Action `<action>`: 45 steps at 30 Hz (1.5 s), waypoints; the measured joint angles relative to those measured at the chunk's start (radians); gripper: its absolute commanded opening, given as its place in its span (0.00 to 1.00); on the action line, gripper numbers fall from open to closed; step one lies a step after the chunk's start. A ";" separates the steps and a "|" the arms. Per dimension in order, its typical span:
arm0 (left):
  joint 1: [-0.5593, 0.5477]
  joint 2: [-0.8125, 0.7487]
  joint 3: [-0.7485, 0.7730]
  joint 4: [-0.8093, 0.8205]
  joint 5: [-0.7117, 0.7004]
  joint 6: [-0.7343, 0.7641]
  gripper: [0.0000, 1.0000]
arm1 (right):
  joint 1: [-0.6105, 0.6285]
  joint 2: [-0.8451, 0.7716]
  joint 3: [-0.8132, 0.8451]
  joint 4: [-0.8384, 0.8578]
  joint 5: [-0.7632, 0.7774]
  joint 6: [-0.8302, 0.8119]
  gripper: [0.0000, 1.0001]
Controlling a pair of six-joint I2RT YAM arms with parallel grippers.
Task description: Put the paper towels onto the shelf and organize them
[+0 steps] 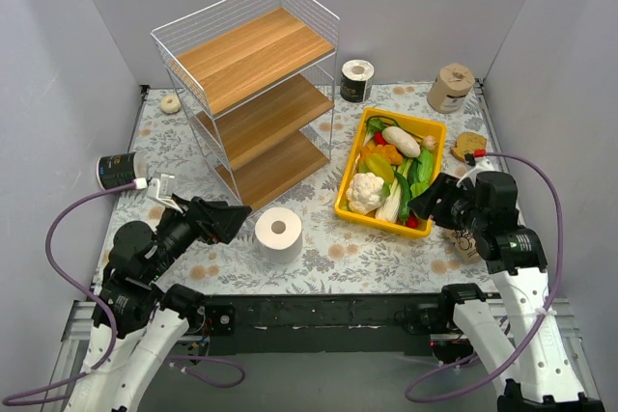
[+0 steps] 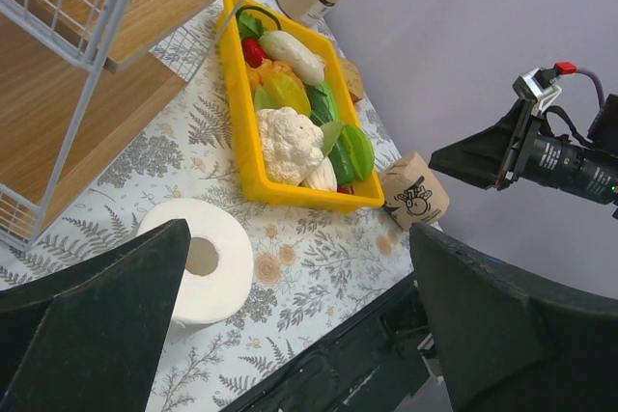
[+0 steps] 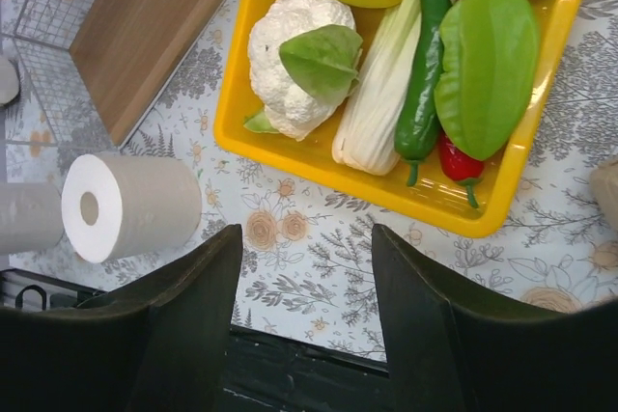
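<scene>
The shelf (image 1: 253, 72) stands at the back left, its wooden boards bare. A white paper towel roll (image 1: 278, 234) stands on end near the front, just right of my left gripper (image 1: 228, 220). The left wrist view shows that gripper (image 2: 299, 238) wide open, the roll (image 2: 205, 260) beside its left finger. My right gripper (image 1: 433, 202) hovers by the bin's near right corner, its jaws partly apart with nothing between (image 3: 307, 238). A black-wrapped roll (image 1: 356, 80) and a tan roll (image 1: 450, 88) stand at the back. Another black-wrapped roll (image 1: 121, 171) lies by the left wall. A second tan roll (image 2: 417, 194) lies under the right arm.
A yellow bin (image 1: 423, 124) full of vegetables sits right of centre, between shelf and right arm. A small beige ring (image 1: 170, 102) lies at the back left. A brown bread-like piece (image 1: 470, 145) lies right of the bin. Grey walls close in on three sides.
</scene>
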State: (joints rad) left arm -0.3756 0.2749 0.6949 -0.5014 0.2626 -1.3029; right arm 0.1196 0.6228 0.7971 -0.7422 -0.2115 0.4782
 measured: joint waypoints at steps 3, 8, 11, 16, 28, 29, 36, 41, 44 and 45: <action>0.000 -0.007 0.000 -0.013 -0.028 -0.006 0.98 | 0.078 0.033 -0.001 0.053 0.023 0.049 0.63; 0.000 -0.011 0.005 -0.044 -0.097 -0.026 0.98 | 0.335 0.158 0.018 0.117 0.165 0.126 0.69; 0.000 -0.024 0.015 -0.076 -0.158 -0.045 0.98 | 0.531 0.290 0.081 0.144 0.289 0.167 0.73; 0.000 -0.055 0.035 -0.116 -0.266 -0.081 0.98 | 0.826 0.511 0.193 0.219 0.484 0.241 0.81; 0.000 -0.061 0.041 -0.146 -0.327 -0.109 0.98 | 1.086 0.986 0.411 0.346 0.621 0.329 0.83; 0.000 -0.061 0.041 -0.146 -0.327 -0.109 0.98 | 1.092 1.011 0.430 0.349 0.623 0.331 0.82; 0.000 -0.061 0.041 -0.146 -0.326 -0.109 0.98 | 1.098 1.055 0.471 0.345 0.663 0.332 0.79; 0.000 -0.061 0.041 -0.146 -0.326 -0.109 0.98 | 1.100 1.055 0.471 0.343 0.692 0.332 0.78; 0.000 -0.061 0.041 -0.148 -0.327 -0.109 0.98 | 1.100 1.055 0.471 0.340 0.706 0.332 0.77; 0.000 -0.061 0.041 -0.148 -0.327 -0.109 0.98 | 1.100 1.055 0.471 0.339 0.708 0.332 0.77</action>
State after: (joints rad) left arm -0.3752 0.2134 0.7361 -0.6498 -0.0639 -1.4124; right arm 1.2198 1.6779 1.2682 -0.4034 0.4969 0.8101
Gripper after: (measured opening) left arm 0.981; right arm 0.778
